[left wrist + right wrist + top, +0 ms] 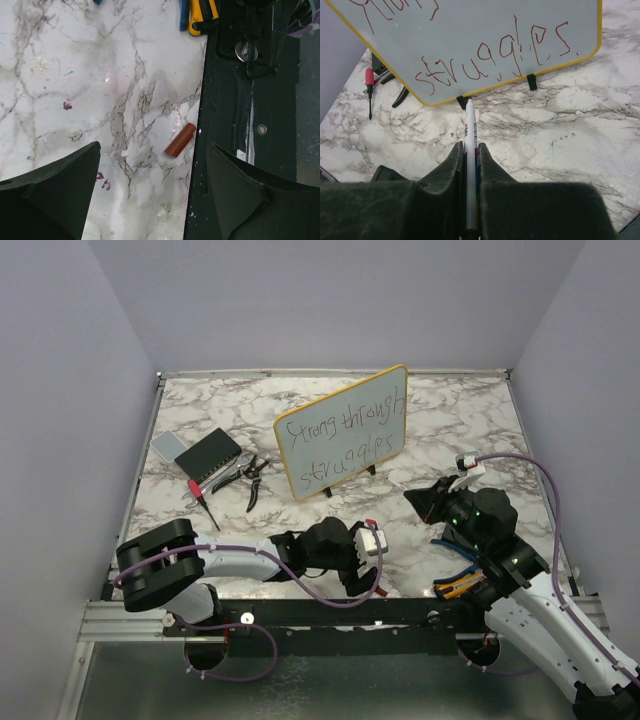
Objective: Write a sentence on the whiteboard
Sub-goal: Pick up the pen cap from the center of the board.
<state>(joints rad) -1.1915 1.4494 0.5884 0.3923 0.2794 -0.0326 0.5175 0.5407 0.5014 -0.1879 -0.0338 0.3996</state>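
At the back of the table the whiteboard stands on its feet, the sentence across it in two lines, full stop included. My right gripper is clenched on the marker, tip short of the board's lower edge. The left gripper hangs spread wide over what looks like the cap. I judge the writing done. Capping comes next, and it needs that cap grasped and lined up.

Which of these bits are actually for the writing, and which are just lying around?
For the job: whiteboard; sentence on it; marker in the right gripper.

Lying about: red-handled screwdriver; pliers; dark slab; grey block; small reddish-brown cylinder, perhaps a cap.
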